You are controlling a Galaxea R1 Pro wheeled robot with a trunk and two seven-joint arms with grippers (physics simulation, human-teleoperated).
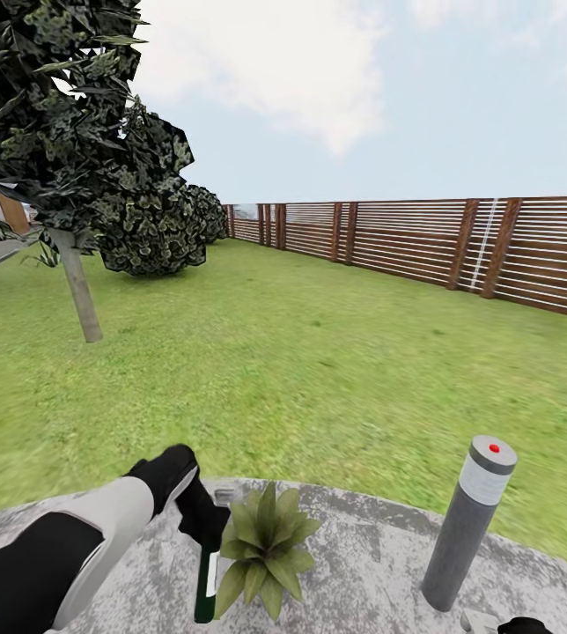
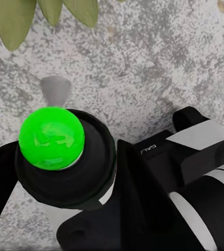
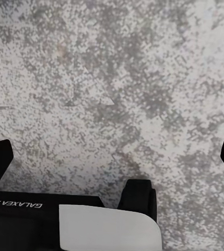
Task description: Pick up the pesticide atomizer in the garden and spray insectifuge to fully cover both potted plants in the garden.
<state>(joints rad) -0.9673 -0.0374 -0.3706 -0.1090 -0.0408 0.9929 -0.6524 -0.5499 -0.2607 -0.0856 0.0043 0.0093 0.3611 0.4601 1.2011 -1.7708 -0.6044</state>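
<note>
Already the left end effector (image 1: 202,527) is clamped on the pesticide atomizer (image 1: 206,586), a slim, rigid, probably light and slick bottle hanging upright just beside the potted plant (image 1: 264,546) near the patio (image 1: 371,572) edge, best gripped mid-body; the right end effector (image 3: 112,157) gapes wide.

On the paved patio (image 1: 371,563) at the near edge of the view, the potted plant (image 1: 266,546) sits at 6 o'clock. The pesticide atomizer (image 1: 206,583) hangs upright just beside it on its 9 o'clock side, just clear of its leaves, under the left gripper (image 1: 202,519). The bollard lamp (image 1: 468,528) stands at 3 o'clock of the plant, well apart. Lawn (image 1: 319,370) lies beyond the patio toward 12 o'clock. A tree (image 1: 72,273) stands at 10 o'clock, a bush (image 1: 156,229) behind it. The slatted fence (image 1: 424,242) runs behind the lawn from 12 toward 3 o'clock.
</note>
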